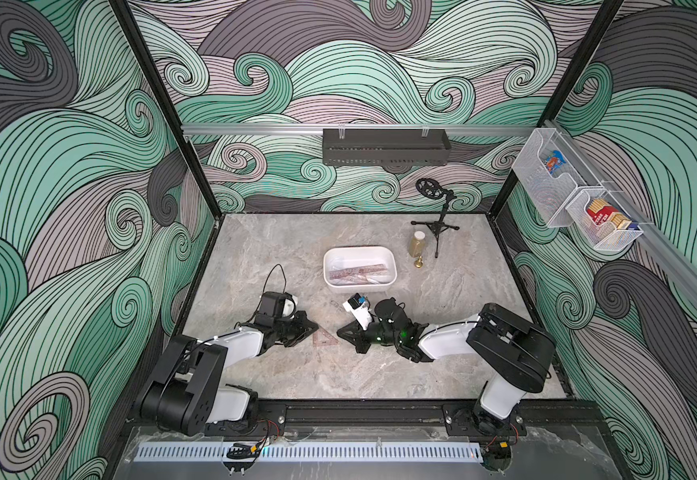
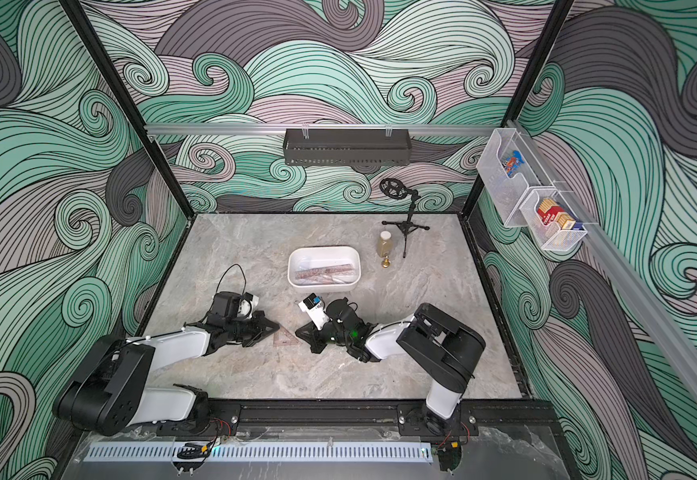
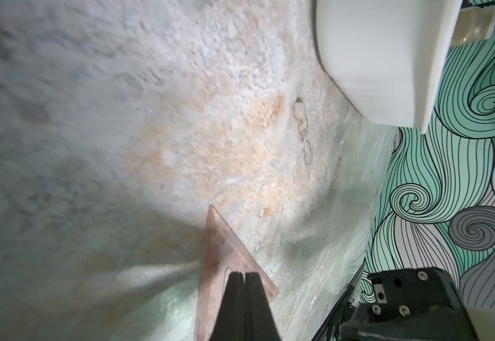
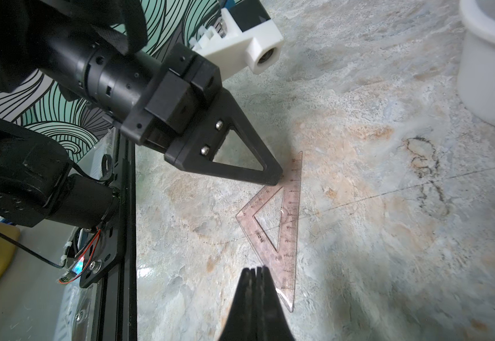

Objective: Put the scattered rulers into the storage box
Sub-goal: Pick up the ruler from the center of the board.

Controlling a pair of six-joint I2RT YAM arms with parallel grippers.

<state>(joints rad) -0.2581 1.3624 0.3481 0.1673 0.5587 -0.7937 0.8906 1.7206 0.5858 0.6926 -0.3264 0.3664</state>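
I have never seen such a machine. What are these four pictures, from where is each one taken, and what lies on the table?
These are two robot arms at a marble table, each ending in a two-fingered gripper. Two pictures look down from above on the scene; the other two come from cameras on the arms' wrists. A reddish triangular set square lies flat on the table. The left gripper, shut, touches its edge with its tip; the right gripper, also shut, is close beside it. Neither has lifted it. The white storage box holds rulers.
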